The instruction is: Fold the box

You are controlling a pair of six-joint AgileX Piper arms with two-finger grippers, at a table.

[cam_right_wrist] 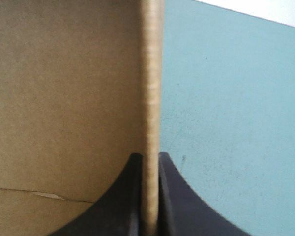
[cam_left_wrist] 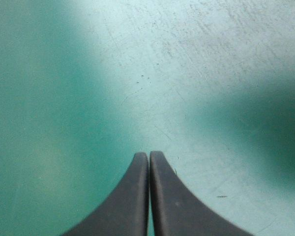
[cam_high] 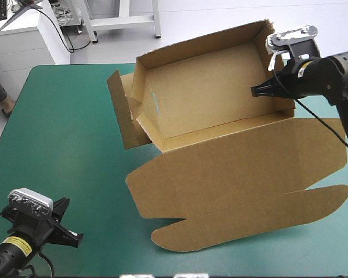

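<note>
Teal-green table (cam_high: pixel 64 139), kinda scuffed up close.
Carrying the brown box (cam_high: pixel 238 174): tray part with walls up toward the far edge, lid lying flat toward the near edge.

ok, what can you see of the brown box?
The brown cardboard box sits toward the far right of the teal-green table cover as an open tray, with its walls raised and a loose side flap sticking out on its left. Its lid, with rounded tuck flaps, lies flat toward the robot. The black right pincer is shut on the tray's right wall.
</note>
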